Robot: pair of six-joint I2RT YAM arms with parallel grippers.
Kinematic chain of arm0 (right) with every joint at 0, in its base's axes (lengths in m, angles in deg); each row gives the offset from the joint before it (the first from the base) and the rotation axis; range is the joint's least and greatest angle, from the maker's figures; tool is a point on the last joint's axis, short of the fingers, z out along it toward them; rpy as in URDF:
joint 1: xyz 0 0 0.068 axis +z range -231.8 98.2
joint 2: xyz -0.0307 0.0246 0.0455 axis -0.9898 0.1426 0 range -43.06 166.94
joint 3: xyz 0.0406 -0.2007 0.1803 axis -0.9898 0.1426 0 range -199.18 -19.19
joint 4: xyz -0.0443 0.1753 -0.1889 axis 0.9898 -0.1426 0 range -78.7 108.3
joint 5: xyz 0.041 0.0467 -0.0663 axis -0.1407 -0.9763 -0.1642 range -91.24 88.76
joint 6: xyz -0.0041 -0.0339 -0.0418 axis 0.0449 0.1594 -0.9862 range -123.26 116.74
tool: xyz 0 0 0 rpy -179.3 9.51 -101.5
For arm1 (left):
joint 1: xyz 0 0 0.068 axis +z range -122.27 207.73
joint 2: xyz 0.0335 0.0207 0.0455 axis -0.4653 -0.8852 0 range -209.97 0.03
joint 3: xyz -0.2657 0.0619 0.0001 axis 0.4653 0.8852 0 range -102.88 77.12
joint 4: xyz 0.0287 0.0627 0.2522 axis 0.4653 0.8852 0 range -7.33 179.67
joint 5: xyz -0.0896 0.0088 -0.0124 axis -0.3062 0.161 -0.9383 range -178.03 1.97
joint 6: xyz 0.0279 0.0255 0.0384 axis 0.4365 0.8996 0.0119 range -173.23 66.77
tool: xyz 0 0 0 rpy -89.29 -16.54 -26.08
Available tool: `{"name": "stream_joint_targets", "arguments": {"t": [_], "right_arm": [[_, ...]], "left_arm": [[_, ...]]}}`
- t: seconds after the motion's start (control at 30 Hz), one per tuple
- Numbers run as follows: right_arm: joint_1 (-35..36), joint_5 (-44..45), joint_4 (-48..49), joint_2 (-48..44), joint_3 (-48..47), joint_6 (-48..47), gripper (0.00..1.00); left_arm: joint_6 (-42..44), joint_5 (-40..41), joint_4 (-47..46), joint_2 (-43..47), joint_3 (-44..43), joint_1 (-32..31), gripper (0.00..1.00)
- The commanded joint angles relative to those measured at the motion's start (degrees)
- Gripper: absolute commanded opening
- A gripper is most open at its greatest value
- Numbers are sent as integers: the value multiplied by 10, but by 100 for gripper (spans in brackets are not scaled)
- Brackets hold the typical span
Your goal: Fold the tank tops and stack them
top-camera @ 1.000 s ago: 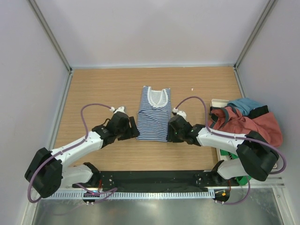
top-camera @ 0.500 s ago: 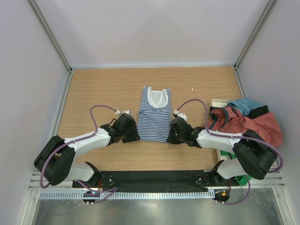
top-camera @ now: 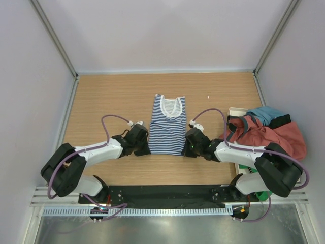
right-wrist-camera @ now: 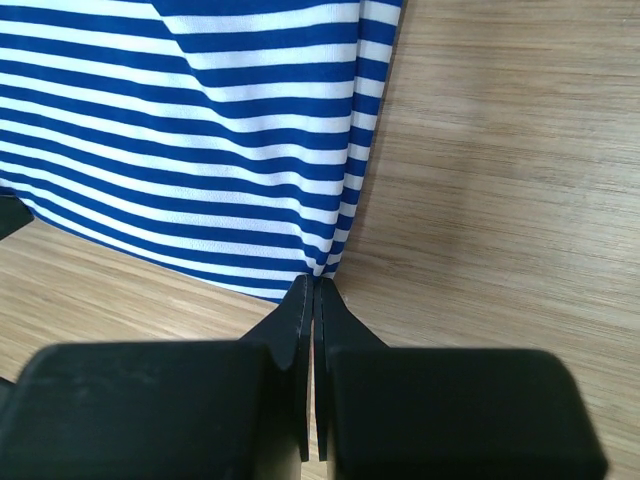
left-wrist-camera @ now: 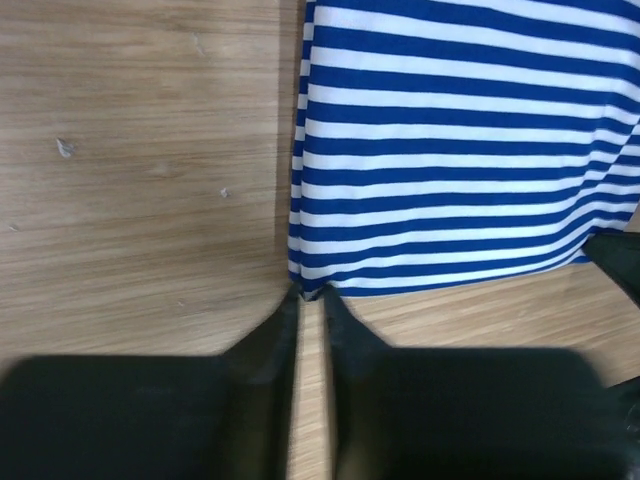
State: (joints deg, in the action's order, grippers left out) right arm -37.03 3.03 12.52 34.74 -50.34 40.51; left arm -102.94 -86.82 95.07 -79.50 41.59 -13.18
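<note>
Grabbing striped tank top hem corners: right gripper clamped on one, left gripper barely apart; next, probably pull top closer.

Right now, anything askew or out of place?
Striped tank top lies flat and straight mid-table. Rust-red tank top is crumpled in a heap, spilling over the white bin at right. Nothing damaged.

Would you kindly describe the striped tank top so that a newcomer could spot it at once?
On the wooden table, look to the middle: the striped tank top lies flat, neckline toward the far wall. Unlike the crumpled rust-red top heaped at the right edge, it is navy-and-white striped with white trim.
</note>
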Motion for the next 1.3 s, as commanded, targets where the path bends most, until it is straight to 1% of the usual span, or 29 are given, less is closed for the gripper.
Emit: {"name": "stream_joint_targets", "arguments": {"t": [0.0, 0.1, 0.2, 0.37, 0.47, 0.57, 0.67, 0.8, 0.9, 0.97, 1.03, 1.13, 1.17, 1.2, 1.23, 1.27], "right_arm": [[-1, 9, -5, -21, 5, 4, 1], [-1, 18, -21, -34, 5, 3, 1], [-1, 18, -50, -62, -2, -3, 1], [0, -15, -102, -106, -18, -11, 1], [1, -16, -110, -138, -5, -3, 1], [1, -8, -110, -150, 12, 2, 1], [1, -15, -106, -148, 23, 6, 1], [1, -24, -110, -160, 34, 9, 1], [1, -29, -138, -182, 21, 4, 3], [1, -34, -155, -192, 18, -7, 19], [2, -36, -159, -193, 22, -17, 41], [5, -36, -144, -194, 33, -35, 47], [7, -35, -140, -196, 34, -44, 47], [9, -35, -132, -195, 32, -58, 45], [20, -60, -126, -193, 26, -69, 44], [29, -61, -120, -190, 22, -86, 44]], "left_arm": [[-6, -5, -18, -10, -7, -5, 0], [-10, 1, -9, 13, 3, -8, 0], [-11, 13, 35, 66, -4, -8, 0], [-13, 17, 98, 153, -23, -22, 0], [-23, 21, 114, 180, -15, -31, 0], [-28, 26, 102, 168, 8, -31, 0], [-34, 7, 87, 152, 22, -35, 0], [-46, 11, 86, 169, 30, -51, 0], [-54, 10, 95, 188, 24, -69, 0], [-60, 13, 97, 185, 25, -95, 0], [-64, 22, 95, 173, 30, -109, 0], [-68, 13, 71, 141, 45, -110, 0], [-71, 8, 58, 134, 52, -110, 0], [-72, 6, 54, 132, 56, -111, 0], [-72, 8, 53, 133, 57, -110, 0], [-72, 10, 53, 137, 58, -111, 0]]}}
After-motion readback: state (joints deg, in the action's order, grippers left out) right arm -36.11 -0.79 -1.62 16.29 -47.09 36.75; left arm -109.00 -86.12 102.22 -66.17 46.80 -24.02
